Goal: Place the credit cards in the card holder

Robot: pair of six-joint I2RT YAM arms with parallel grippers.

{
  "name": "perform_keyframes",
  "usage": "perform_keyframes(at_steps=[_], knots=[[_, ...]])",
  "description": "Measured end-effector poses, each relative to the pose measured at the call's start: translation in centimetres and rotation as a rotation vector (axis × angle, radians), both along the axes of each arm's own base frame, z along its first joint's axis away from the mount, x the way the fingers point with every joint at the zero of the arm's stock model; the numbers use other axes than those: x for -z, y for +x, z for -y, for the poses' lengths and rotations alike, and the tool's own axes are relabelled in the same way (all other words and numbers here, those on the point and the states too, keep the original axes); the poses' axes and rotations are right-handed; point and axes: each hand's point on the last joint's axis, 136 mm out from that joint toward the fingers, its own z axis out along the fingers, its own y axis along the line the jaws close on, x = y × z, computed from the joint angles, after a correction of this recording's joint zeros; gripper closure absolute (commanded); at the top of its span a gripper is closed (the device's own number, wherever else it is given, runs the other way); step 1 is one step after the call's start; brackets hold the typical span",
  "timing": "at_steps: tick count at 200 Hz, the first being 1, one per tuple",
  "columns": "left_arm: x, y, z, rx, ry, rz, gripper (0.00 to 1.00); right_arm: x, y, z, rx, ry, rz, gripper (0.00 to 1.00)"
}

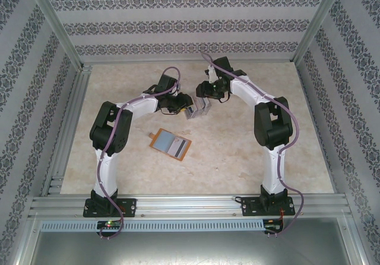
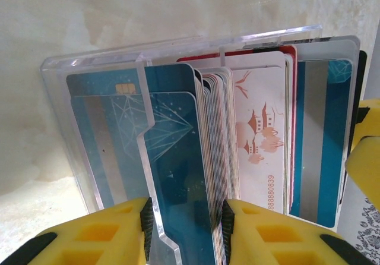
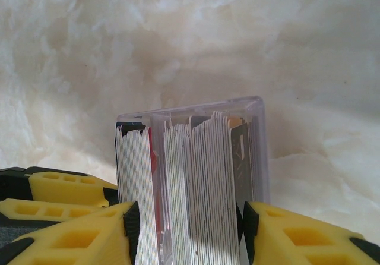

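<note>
Beneath both pincers, across the whole floor of the cell, pale marbled table [image 1: 249, 158]. Reaches over it with two white-and-black arms [image 1: 113, 128], with wrists close together at the far middle. Holds in left pincer a clear case [image 2: 59, 87] packed with credit cards [image 2: 261, 134] standing side by side: blue, white with red print, grey-striped. Clamps with the left pincer, jaws narrowed, on the case's notched front wall plus the cards just behind it. Hovers with the right pincer, jaws still open, over a thick bundle of card edges inside the same case, not yet gripping them. Well apart from both pincers, toward the arm bases and nearer the left one, card holder [image 1: 156, 140] flat on the table, orange-brown, with a plain blue-grey left side and a pale card [image 1: 176, 147] with a dark stripe on the right side. Just beside the left pincer, at the case's far side, yellow finger [image 2: 365, 164] of the right pincer
</note>
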Motion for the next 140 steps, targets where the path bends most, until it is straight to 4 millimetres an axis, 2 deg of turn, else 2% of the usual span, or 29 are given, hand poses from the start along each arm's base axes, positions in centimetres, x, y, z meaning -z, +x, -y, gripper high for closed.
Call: perform_keyframes(at_steps=[53, 102, 140], knots=[[0.0, 0.0, 0.0, -0.001, 0.000, 0.000, 0.63, -0.1, -0.5, 0.2, 0.000, -0.002, -0.001, 0.55], [0.0, 0.0, 0.0, -0.001, 0.000, -0.001, 0.63, -0.9, -0.4, 0.7, 0.005, -0.004, 0.016, 0.67], [0.0, 0.0, 0.0, -0.001, 0.000, -0.001, 0.63, -0.8, -0.2, 1.1, 0.014, -0.006, 0.016, 0.82]])
